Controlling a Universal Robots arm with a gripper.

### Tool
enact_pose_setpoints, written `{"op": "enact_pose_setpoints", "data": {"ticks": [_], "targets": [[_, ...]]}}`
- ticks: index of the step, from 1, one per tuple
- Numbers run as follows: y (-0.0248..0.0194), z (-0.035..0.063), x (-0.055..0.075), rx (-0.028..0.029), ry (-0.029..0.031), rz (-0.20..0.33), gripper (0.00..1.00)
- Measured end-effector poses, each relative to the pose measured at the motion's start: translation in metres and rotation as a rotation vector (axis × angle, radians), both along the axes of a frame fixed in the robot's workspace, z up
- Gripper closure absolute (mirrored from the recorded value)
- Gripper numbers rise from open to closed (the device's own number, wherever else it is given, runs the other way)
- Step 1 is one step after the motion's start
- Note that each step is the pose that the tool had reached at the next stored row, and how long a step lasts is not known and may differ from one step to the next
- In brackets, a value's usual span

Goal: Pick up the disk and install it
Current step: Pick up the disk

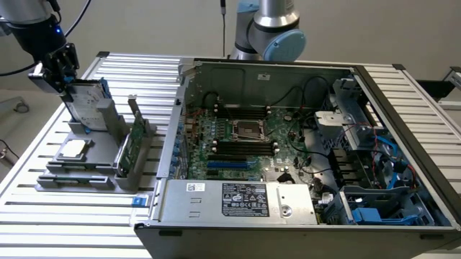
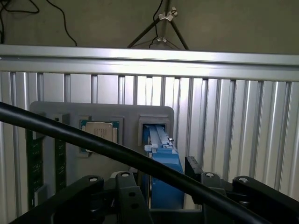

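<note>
Black cable, blue-framed silver disk, on edge

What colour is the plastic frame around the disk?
Blue. The carrier around the disk shows this best in the wrist view.

upright green card crowds the disk.

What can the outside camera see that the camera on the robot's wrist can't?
Exterior view: the open computer case with its green motherboard, and the gripper at the top of the disk.
Wrist view: a tripod against the wall and a black cable crossing in front.
Both: the disk in its blue carrier, upright at the grey holder, the square silver chip beside it, and the ribbed metal table.
</note>
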State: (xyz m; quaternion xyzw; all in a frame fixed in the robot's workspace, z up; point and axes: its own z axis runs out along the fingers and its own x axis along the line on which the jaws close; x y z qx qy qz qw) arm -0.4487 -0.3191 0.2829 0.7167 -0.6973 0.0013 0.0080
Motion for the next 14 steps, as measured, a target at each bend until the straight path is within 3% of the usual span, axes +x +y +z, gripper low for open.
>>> {"op": "enact_pose_setpoints", "data": {"ticks": [1,2,8,14], "targets": [[0.0000,0.0000,0.0000,0.0000,0.0000,0.000,0.48],[0.0000,-0.0001,0.0000,0.0000,0.0000,0.000,0.55],[0.0000,-0.0009,0.0000,-0.0007,-0.0001,-0.003,0.55],[-0.0001,-0.0015,0.0000,-0.0087,-0.0002,-0.008,0.55]]}}
